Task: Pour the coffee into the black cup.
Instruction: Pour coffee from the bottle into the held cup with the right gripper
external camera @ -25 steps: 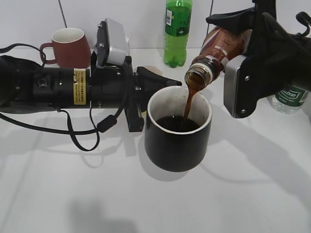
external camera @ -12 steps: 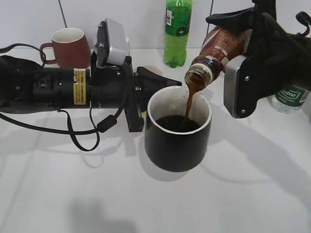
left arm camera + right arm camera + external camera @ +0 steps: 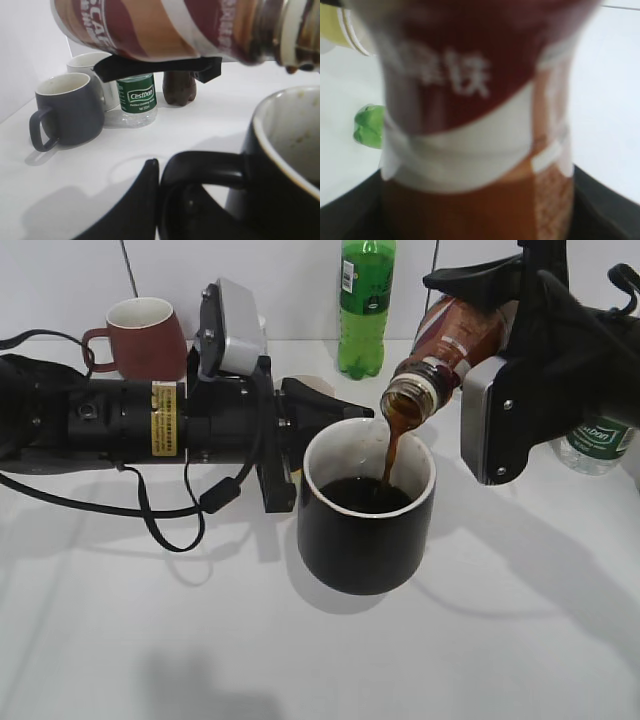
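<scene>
The right gripper [image 3: 480,315], upper right of the frame, pinches the bottle [image 3: 450,340], tilted neck-down so coffee [image 3: 390,455] streams into the black cup [image 3: 366,530] at centre. The left gripper [image 3: 159,172] seems to be clamped on the cup's handle [image 3: 205,165], steadying it. The cup looks roughly half full. The maroon mug [image 3: 140,335], upper left, looks empty.

Black arms [image 3: 110,420], yellow label [image 3: 163,418], cables [image 3: 150,515]
</scene>
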You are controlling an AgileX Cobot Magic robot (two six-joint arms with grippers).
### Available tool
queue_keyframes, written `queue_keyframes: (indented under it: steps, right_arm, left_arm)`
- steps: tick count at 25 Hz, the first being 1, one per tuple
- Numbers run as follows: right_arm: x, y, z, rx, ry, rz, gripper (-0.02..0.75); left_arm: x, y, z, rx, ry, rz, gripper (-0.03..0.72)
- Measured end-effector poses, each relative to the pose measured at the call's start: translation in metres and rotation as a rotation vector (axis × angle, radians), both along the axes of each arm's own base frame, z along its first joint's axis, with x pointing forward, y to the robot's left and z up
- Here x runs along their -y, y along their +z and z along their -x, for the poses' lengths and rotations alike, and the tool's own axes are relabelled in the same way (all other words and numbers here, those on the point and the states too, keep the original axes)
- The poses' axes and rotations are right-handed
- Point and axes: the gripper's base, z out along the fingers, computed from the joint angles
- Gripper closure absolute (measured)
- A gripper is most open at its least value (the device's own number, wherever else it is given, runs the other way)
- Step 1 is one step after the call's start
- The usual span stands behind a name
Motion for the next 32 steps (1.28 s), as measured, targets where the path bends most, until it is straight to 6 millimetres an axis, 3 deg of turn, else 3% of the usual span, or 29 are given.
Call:
queue_keyframes:
  steps: [32]
  right_arm:
    - [0.0, 0.0001, 0.0, 0.071, 0.012, 0.081, 0.211]
  left_arm:
    - [-0.0001, -0.0002, -0.0001, 0.0, 0.001, -0.002, 0.643]
